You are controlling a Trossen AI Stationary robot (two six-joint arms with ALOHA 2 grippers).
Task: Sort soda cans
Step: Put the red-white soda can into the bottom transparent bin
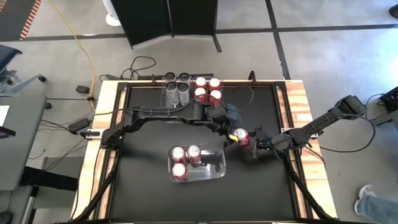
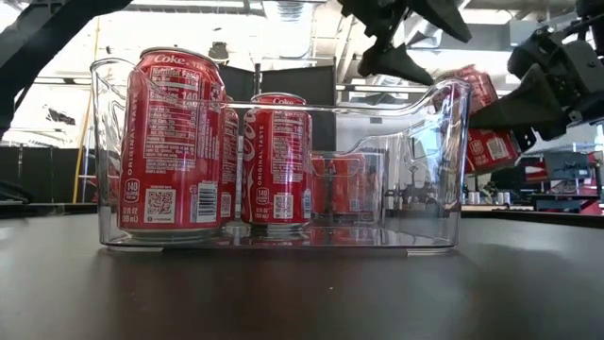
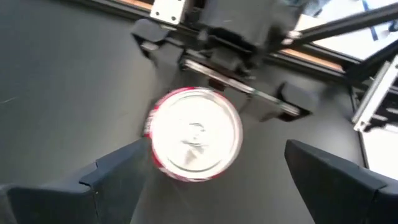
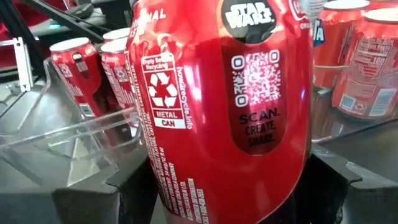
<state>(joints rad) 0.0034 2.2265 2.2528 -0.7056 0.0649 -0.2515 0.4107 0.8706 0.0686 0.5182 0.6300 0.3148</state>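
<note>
Just right of the clear bin (image 1: 214, 163) on the counter (image 1: 143, 149), we note the right gripper (image 1: 247, 142) fingers clasping a red can (image 1: 240, 136) at mid-wall, left gripper (image 1: 231, 129) spread above it: rigid, smooth, likely slippery, dents if squeezed.

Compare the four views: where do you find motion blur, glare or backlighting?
Left wrist view: the red can is smeared by motion blur. Low view: bright room behind backlights the clear bin, with reflections on its walls. Right wrist view: held can fills the picture, sharp, with soft sheen. High view: even light.
</note>
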